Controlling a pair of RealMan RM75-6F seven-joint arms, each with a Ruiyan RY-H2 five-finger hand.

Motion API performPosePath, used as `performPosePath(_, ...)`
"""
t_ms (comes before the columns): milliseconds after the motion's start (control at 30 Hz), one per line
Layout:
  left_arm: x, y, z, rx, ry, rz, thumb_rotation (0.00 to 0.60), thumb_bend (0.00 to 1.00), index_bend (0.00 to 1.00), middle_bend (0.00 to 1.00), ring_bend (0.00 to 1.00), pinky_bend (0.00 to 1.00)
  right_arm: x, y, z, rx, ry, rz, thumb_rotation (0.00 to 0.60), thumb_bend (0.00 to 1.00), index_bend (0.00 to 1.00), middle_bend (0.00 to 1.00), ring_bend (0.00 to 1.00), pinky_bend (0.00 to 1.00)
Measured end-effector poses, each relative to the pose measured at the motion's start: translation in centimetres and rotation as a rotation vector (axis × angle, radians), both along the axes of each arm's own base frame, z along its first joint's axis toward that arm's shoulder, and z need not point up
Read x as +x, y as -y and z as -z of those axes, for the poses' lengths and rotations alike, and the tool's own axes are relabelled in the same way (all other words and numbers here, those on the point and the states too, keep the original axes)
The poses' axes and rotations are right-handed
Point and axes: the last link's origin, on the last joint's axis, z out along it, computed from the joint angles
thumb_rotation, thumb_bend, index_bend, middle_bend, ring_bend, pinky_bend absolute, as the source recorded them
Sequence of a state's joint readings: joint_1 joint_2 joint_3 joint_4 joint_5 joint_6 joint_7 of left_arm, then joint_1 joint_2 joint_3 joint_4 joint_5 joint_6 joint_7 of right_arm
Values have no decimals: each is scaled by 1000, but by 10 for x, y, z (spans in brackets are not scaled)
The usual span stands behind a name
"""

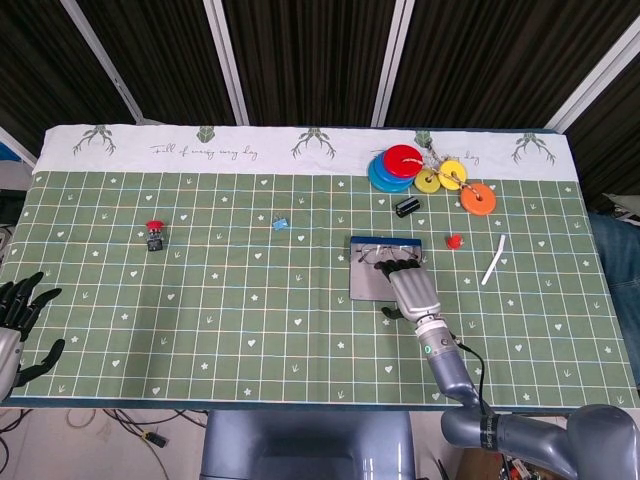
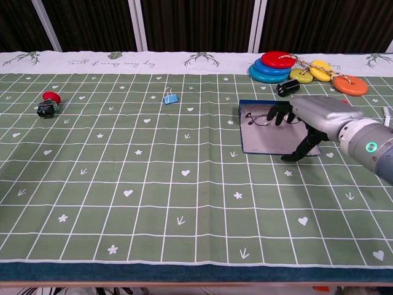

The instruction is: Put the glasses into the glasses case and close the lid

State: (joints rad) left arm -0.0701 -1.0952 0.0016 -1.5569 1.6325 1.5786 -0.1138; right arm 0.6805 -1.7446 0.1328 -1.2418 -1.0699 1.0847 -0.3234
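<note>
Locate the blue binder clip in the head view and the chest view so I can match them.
Head view: blue binder clip sits left of centre, mid-table, well left of the glasses case.
Chest view: blue binder clip lies upper left of centre, left of the glasses case.
Shared landmark: the red-topped button, further left.

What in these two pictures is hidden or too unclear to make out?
- Whether the right hand grips the glasses: its fingers cover the right lens in both views.
- The case: the hand hides part of it in both views.
- Left hand: cut off by the head view's left edge; absent from the chest view.
- The small black and red object: too small to identify.
</note>
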Motion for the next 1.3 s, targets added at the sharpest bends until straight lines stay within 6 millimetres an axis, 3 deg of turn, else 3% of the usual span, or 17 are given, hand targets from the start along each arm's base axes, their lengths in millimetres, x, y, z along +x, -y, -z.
performPosePath(1300,-1,0,1,-2,-6,0,600,340,158,0,0,0,-17,5,7,-30,-44,20,600,286,296,295,278,242)
